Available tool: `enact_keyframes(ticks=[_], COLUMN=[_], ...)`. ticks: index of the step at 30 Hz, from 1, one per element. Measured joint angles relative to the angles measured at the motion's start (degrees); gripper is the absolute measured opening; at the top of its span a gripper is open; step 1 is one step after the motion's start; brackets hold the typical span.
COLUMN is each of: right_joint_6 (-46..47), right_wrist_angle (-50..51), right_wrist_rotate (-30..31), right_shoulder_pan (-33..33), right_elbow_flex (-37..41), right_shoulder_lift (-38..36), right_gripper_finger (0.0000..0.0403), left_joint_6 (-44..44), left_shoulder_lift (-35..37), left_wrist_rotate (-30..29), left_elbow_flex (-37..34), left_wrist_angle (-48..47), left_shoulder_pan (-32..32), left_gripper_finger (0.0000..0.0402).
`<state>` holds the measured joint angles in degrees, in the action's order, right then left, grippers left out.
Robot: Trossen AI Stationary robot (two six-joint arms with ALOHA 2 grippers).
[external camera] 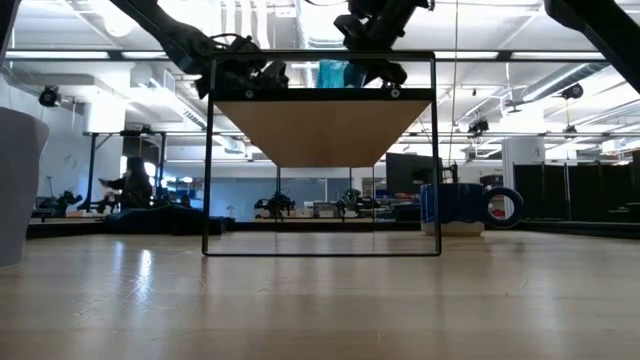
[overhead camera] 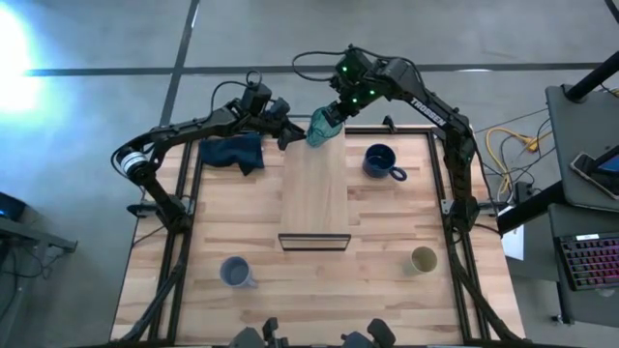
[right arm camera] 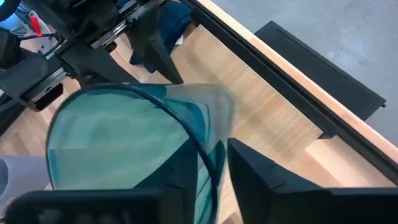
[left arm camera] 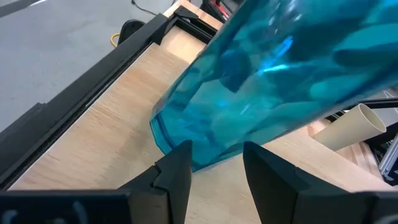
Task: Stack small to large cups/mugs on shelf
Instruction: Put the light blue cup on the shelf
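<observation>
Overhead, right fingers (overhead camera: 326, 120) pinch the teal tumbler's (overhead camera: 319, 129) rim, tilted above the shelf (overhead camera: 315, 188); left fingers (overhead camera: 287, 133) open.

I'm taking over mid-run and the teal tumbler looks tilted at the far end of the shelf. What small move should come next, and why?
Probably level the teal tumbler and lower it flat onto the shelf. The right end effector pinches its rim, and it leans with its base edge low over the board's far end. The left end effector sits open beside its base and could steady it.
</observation>
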<state>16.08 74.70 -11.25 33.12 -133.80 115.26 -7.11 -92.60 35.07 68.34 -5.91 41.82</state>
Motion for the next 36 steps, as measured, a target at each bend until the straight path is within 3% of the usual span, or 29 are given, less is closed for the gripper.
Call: enact_keyframes(ticks=[8, 27, 36], right_joint_6=[0.0, 1.0, 1.5], right_wrist_angle=[-2.4, -5.1, -7.8], right_wrist_rotate=[0.4, 0.8, 0.7], right_shoulder_pan=[0.1, 0.2, 0.2], right_elbow_flex=[0.0, 0.0, -0.4], right_shoulder_lift=[0.0, 0.0, 0.0], right_gripper_finger=[0.0122, 0.0101, 0.0120], left_joint_6=[-1.3, -1.2, -0.9], left_shoulder_lift=[0.0, 0.0, 0.0], left_wrist_rotate=[0.2, 0.2, 0.3], left_elbow_flex=[-0.3, -1.3, -2.1], left_wrist_angle=[1.0, 1.0, 0.8], left_shoulder_pan=[-0.2, -1.0, -1.0], left_gripper_finger=[0.0130, 0.0130, 0.0130])
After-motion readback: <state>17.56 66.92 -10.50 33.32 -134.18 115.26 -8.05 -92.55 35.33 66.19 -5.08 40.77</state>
